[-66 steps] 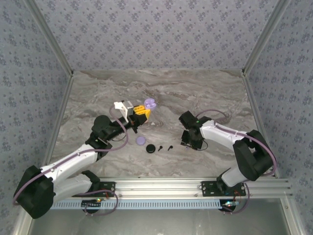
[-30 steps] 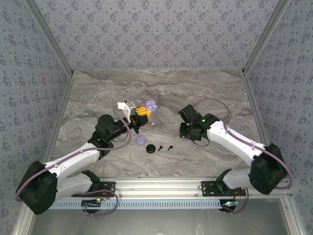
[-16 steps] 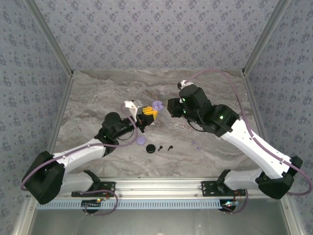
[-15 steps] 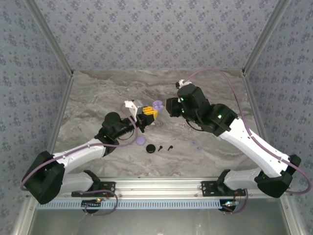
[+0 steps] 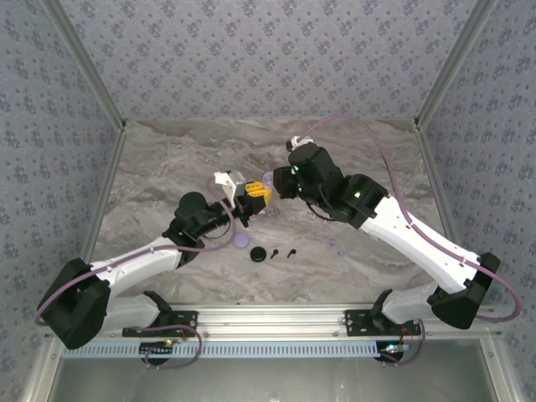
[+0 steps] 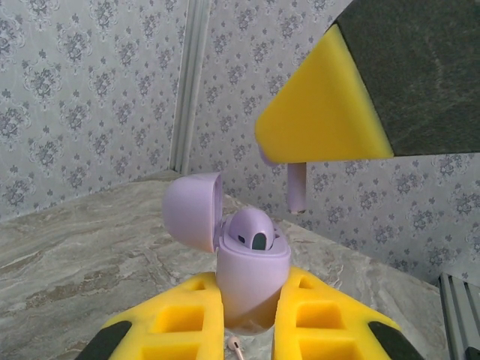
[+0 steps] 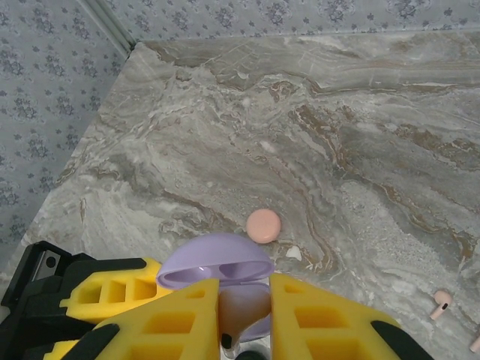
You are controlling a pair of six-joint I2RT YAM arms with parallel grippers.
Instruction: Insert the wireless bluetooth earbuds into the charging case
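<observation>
Swinging in from the right, the right arm had closed the gap that lay between the two claws half a second before, and its right claw (image 5: 275, 182) now hung right against the case held by the other arm.

On the left, the left claw (image 6: 247, 304) was clenched on the base of the purple charging case (image 6: 253, 274) and held it upright above the desk (image 5: 167, 159), with its lid (image 6: 193, 211) thrown back. A first purple earbud (image 6: 252, 229) sat in one well of the case. Just above and to the right of it, a yellow finger (image 6: 322, 112) of the right claw pinched a second purple earbud (image 6: 295, 187). Its stem hung down, close to the case's mouth but not in it. Nothing stood between that earbud and the case.

Nearer the arm bases, a purple round piece (image 5: 241, 240) lay flat on the desk. To its right lay a black round case (image 5: 258, 254), then a black earbud (image 5: 274, 253) and a second black earbud (image 5: 291, 252), all well apart from both claws.

From the right wrist, a pale pink round case (image 7: 263, 225) lay on the marble just beyond the open lid. A pale pink earbud (image 7: 441, 302) lay far off to the right.
</observation>
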